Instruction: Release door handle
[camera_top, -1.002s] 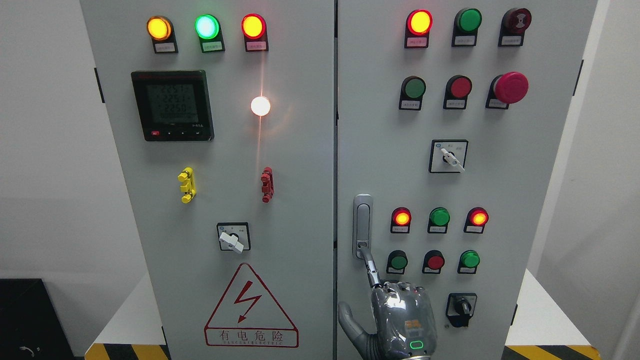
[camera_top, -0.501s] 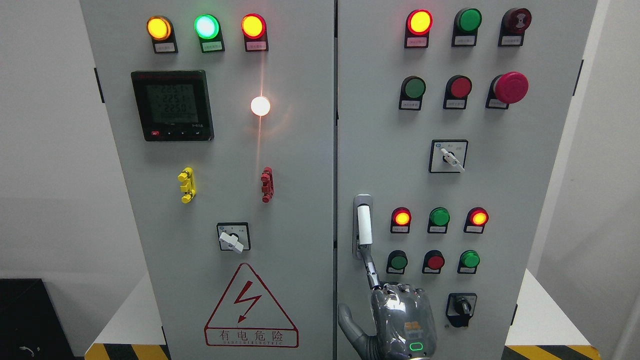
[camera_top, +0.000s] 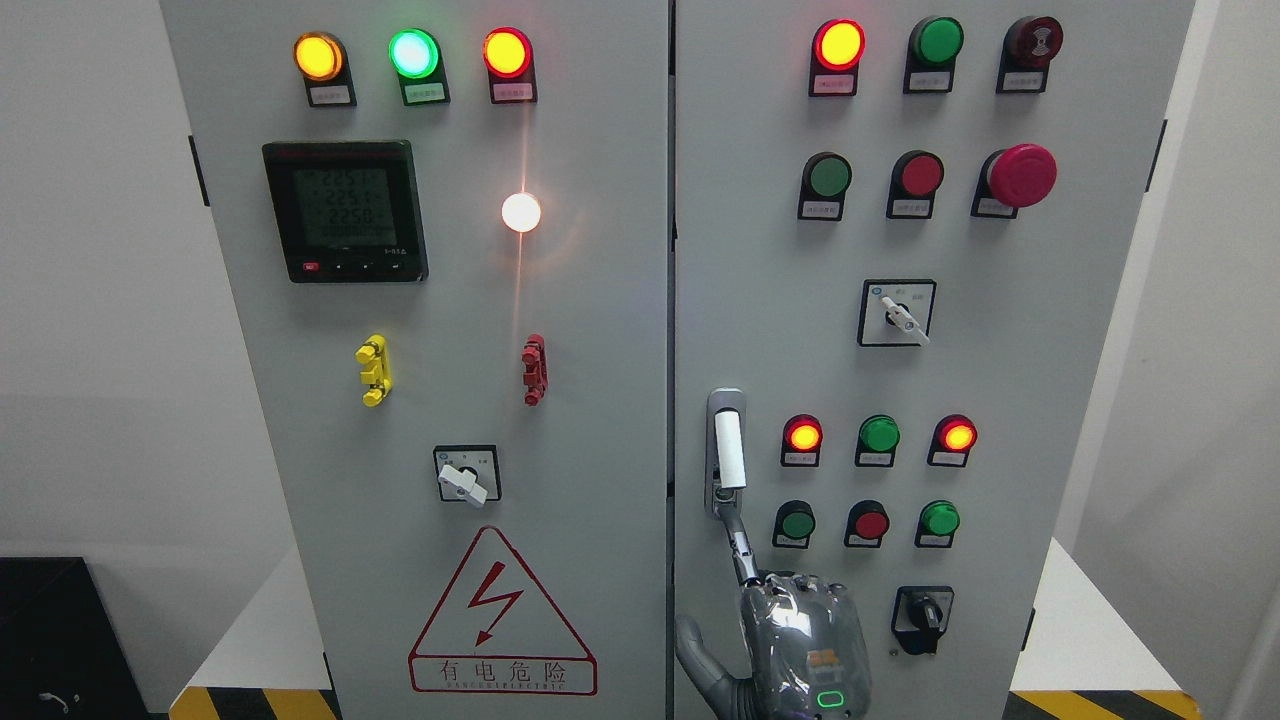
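You see a glossy silver-grey hand (camera_top: 805, 645) with a small orange mark, a green-lit oval near the wrist, a dark grey thumb and 1 slim, jointed metal finger.

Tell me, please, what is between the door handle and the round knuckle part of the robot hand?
In the head view, only one extended finger spans from the robot hand up to the door handle's lower end; otherwise bare grey door panel.

Digital meter (camera_top: 346, 211), yellow lamp (camera_top: 318, 57), lit white lamp (camera_top: 521, 212), red mushroom button (camera_top: 1021, 175), hazard triangle (camera_top: 502, 617)
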